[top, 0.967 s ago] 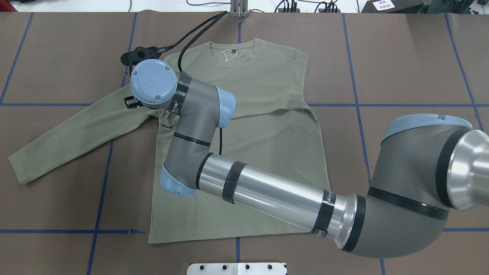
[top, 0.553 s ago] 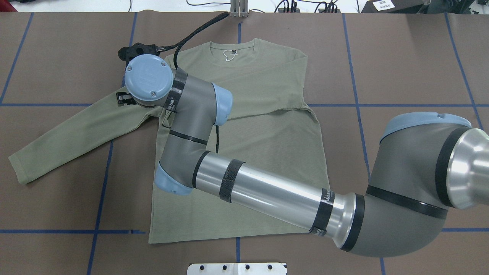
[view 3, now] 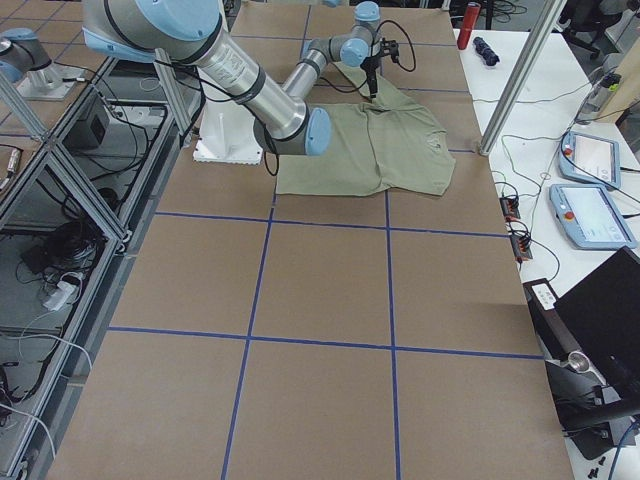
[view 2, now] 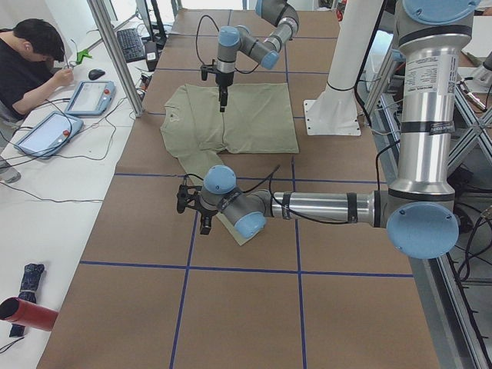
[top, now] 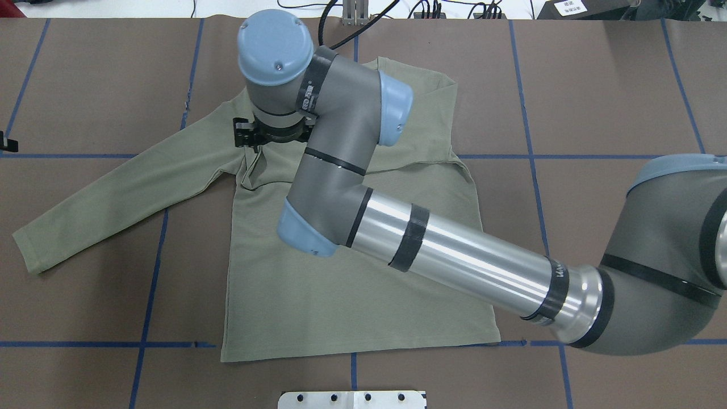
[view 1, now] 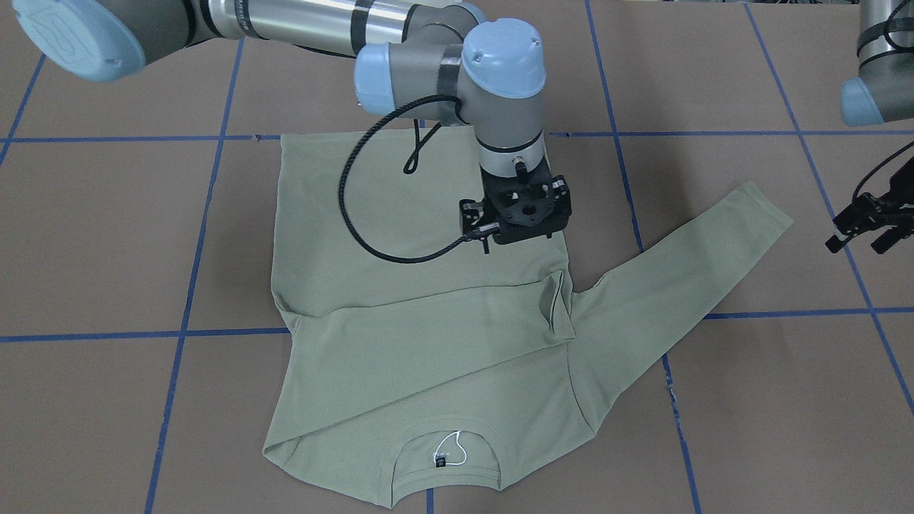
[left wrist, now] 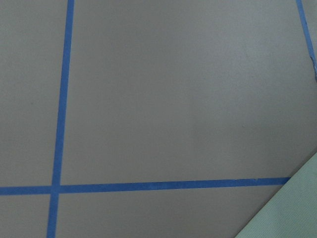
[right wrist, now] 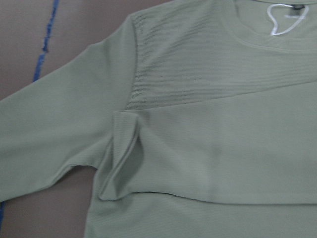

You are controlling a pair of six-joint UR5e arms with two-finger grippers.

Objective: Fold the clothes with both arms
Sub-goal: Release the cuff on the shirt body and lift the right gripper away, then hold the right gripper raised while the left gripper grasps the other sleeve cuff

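We see the sage-green long-sleeved shirt [top: 295, 307] spread flat on the brown surface [top: 596, 85], collar toward the top of the overhead view and hem toward the bottom. One sleeve [view 1: 428, 321] lies folded across the chest, so we judge the fold partly done. The other sleeve [top: 113, 199] stretches out to the lower left of the overhead frame.

The right arm [top: 454, 255] reaches across the shirt's body from the right edge. The right gripper [view 1: 518, 218] points down above the shirt near the armpit pucker [right wrist: 121, 153], rising and moving away from the outstretched sleeve. Its fingers are apart.

The left gripper [view 1: 859, 235] hangs at the right edge of the front-facing view, off the cloth beyond the cuff. Its fingers are spread and hold nothing. We judge it is placed there to take the sleeve's far end.
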